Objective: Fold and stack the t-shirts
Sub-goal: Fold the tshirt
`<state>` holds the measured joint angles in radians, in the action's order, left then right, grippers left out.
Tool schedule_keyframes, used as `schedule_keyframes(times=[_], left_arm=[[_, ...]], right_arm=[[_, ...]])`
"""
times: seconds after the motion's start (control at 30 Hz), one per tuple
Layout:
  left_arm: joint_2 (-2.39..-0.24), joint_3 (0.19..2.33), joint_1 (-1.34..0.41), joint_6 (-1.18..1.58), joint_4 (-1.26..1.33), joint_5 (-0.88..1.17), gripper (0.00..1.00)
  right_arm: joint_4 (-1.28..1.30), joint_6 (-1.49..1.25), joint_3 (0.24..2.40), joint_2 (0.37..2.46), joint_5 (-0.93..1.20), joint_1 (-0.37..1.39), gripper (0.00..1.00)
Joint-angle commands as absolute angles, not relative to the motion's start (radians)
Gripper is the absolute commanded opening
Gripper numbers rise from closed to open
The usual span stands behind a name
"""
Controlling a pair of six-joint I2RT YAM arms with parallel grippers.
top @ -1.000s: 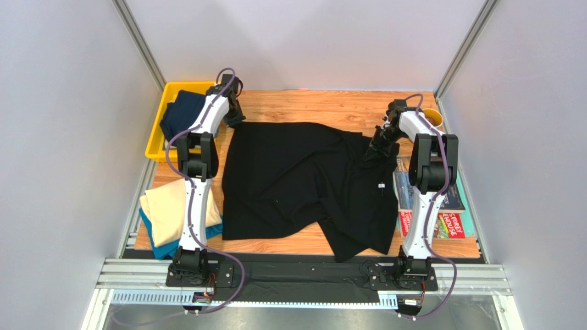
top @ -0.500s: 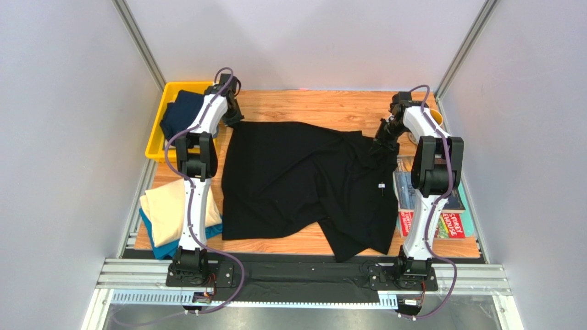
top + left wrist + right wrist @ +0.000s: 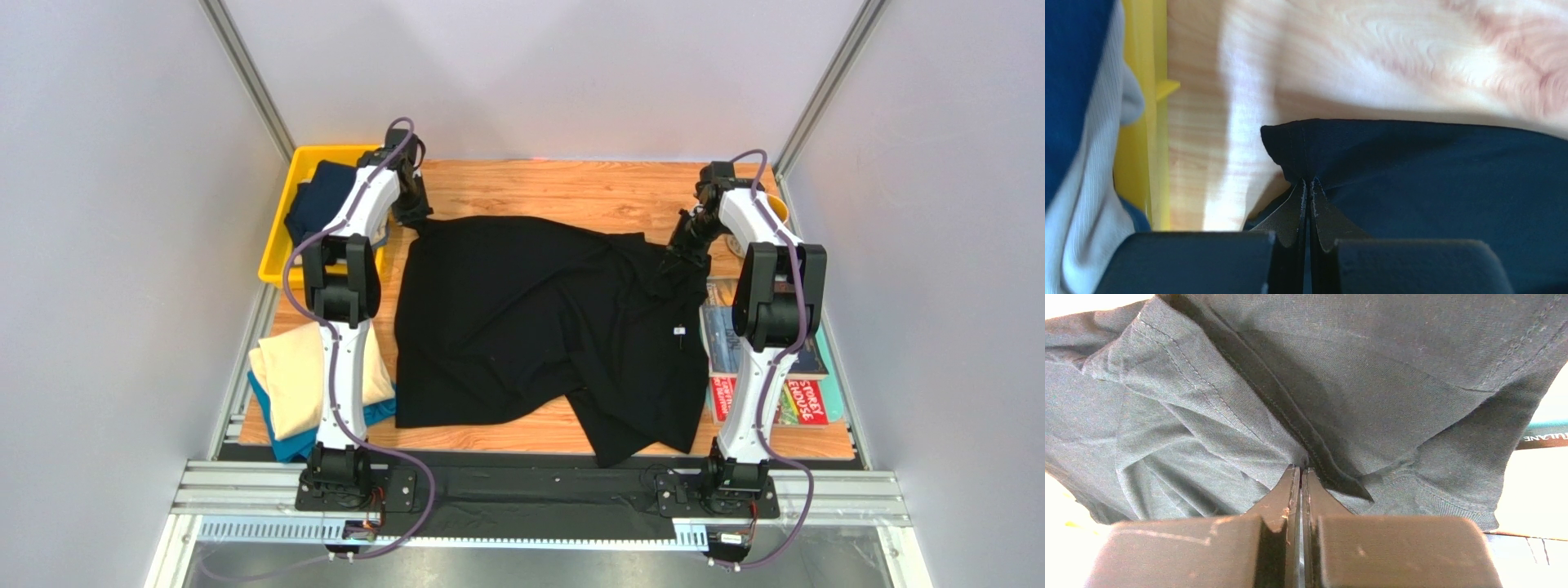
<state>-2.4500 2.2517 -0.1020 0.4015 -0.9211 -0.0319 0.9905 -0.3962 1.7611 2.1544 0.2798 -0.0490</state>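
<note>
A large black t-shirt (image 3: 540, 325) lies spread and rumpled across the wooden table. My left gripper (image 3: 411, 216) is shut on its far left corner (image 3: 1290, 144), close to the yellow bin. My right gripper (image 3: 682, 249) is shut on a bunched fold at the shirt's far right edge (image 3: 1303, 416). A dark navy t-shirt (image 3: 321, 200) sits in the bin. A cream t-shirt (image 3: 294, 374) lies folded on a teal-blue one (image 3: 285, 441) at the near left.
The yellow plastic bin (image 3: 280, 233) stands at the far left, its wall (image 3: 1146, 104) right beside my left gripper. Colourful magazines (image 3: 785, 380) lie at the right edge, partly under the black shirt. A yellow object (image 3: 773, 211) sits behind the right arm.
Both grippers have risen a little with the black shirt's corners in them. The shirt's far edge has barely changed. The stack and the bin have not moved.
</note>
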Motion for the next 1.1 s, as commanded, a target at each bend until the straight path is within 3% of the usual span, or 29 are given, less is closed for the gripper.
schedule_keyframes(times=[0.0, 0.97, 1.0, 1.07], left_arm=[[-2.362, 2.220, -0.097, 0.348, -0.925, -0.009, 0.00], [-2.476, 2.367, -0.094, 0.416, -0.960, -0.101, 0.00], [-2.479, 2.370, -0.094, 0.422, -0.963, -0.100, 0.01], [-2.483, 2.372, -0.094, 0.425, -0.959, -0.091, 0.22]], right_arm=[[0.991, -0.403, 1.802, 2.109, 0.268, -0.054, 0.00], [0.988, -0.402, 1.790, 2.117, 0.264, -0.066, 0.00], [0.991, -0.402, 1.801, 2.121, 0.267, -0.066, 0.00], [0.994, -0.402, 1.805, 2.120, 0.268, -0.066, 0.00]])
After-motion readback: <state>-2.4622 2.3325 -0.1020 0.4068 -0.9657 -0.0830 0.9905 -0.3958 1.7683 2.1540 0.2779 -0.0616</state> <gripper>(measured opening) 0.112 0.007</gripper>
